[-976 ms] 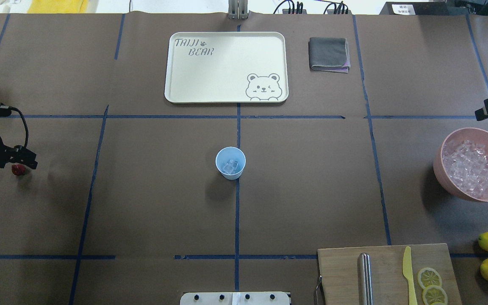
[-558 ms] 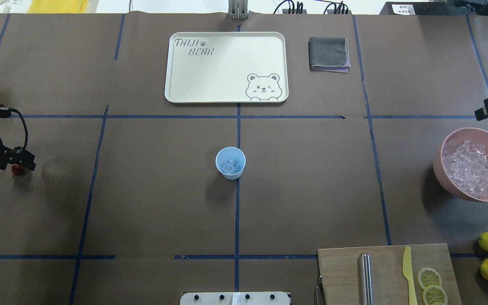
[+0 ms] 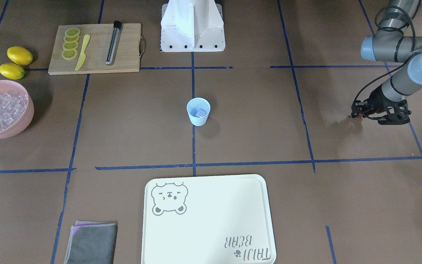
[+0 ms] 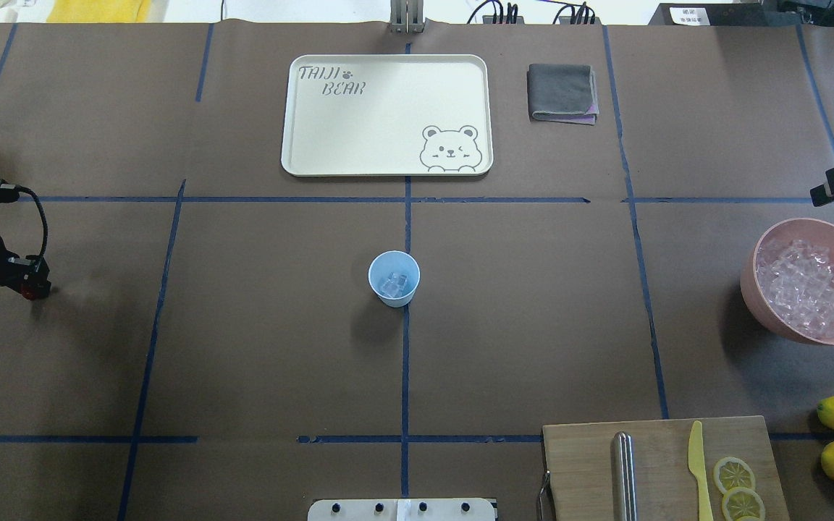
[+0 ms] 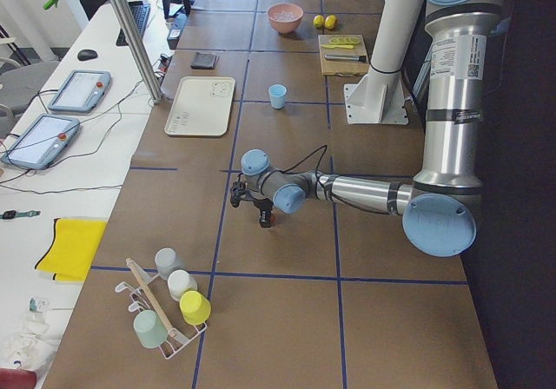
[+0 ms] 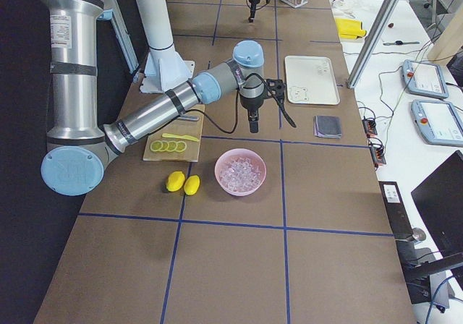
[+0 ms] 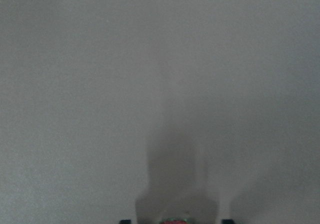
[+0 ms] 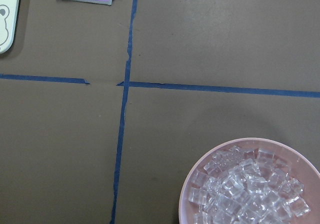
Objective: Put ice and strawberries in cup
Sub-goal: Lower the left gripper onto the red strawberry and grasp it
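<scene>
Red strawberry (image 4: 27,294) now sits pinched in our left gripper (image 4: 33,288), which has closed onto it; the cup (image 4: 394,269), ice (image 4: 394,284) inside, waits mid-table. Our right gripper (image 6: 253,126): we cannot tell its opening.

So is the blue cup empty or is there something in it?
Not empty. The cup holds a few ice cubes at its bottom, seen from overhead and from the front.

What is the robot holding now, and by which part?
The left gripper seems to pinch the strawberry between its fingertips; the exact part is hidden.
</scene>
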Motion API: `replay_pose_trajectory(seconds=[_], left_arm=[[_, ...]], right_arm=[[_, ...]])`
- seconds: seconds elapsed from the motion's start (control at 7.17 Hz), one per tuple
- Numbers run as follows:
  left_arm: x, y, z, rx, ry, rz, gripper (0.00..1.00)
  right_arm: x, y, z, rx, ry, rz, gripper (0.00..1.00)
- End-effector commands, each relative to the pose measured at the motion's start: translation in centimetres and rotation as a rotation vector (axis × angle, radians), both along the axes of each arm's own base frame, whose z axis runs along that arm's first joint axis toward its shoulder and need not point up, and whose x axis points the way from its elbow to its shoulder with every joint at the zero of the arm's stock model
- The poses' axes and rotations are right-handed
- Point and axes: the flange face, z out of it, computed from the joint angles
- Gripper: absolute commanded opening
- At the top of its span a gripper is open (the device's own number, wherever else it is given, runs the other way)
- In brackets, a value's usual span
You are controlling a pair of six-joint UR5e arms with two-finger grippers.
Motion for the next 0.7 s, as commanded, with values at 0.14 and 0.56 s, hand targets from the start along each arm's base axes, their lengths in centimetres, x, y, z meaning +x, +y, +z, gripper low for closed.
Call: replay_pose_trajectory(seconds=[0.14, 0.56], left_arm=[[0.9, -1.1, -7.8, 0.015, 0.087, -0.084, 0.00], [14.9, -3.0, -29.6, -0.103, 0.325, -0.202, 0.00]], right_arm=[[-0.1, -0.1, -0.5, 0.009, -0.006, -0.002, 1.00], [-0.1, -0.1, -0.3, 0.006, -0.005, -0.002, 1.00]])
